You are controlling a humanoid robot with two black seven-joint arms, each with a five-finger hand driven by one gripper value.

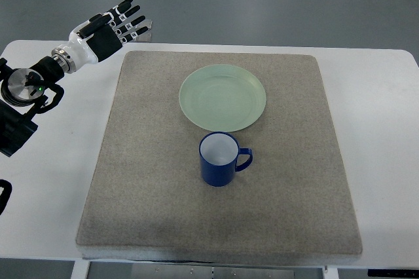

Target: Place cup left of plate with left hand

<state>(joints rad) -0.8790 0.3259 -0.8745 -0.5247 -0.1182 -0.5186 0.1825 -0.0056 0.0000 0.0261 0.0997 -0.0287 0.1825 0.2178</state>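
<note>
The left robot hand hovers with fingers spread, holding nothing, at the bench corner; the blue cup stands upright well off to its right, just beside the green plate.

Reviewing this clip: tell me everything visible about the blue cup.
The blue cup is a glossy dark-blue mug with a white inside that looks empty. It stands upright on the grey mat, its single loop handle pointing to the picture's right. It sits just in front of the pale green plate, on the camera's side, close to the plate's rim; whether they touch cannot be told. Nothing grasps it: the left hand is far off at the upper left with fingers spread.
</note>
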